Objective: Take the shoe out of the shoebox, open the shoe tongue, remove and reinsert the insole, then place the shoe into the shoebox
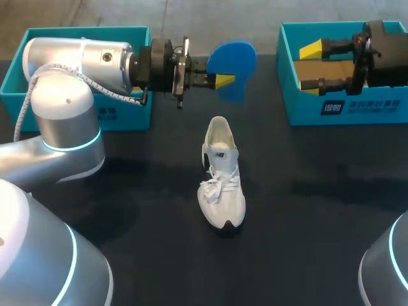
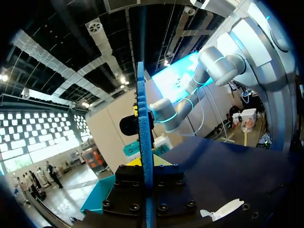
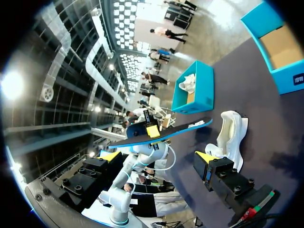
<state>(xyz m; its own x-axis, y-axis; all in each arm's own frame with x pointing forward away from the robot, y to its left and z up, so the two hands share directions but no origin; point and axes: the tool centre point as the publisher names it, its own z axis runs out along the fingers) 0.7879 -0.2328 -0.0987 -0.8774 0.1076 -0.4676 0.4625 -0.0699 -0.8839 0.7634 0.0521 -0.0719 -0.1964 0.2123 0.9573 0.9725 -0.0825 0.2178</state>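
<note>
Left gripper: clamped on insole, aloft | right gripper: jaws apart, over shoebox | risk: edge grip may let insole twist, missing shoe opening.

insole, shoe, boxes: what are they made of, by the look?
The insole: blue, matte, a thin sheet seen edge-on in the left pincer; likely foam. The shoe: white matte upper with laces, looks like fabric or mesh; sole probably rubber or foam. The left box and right box: teal, matte flat walls, brown inside; likely cardboard.
</note>
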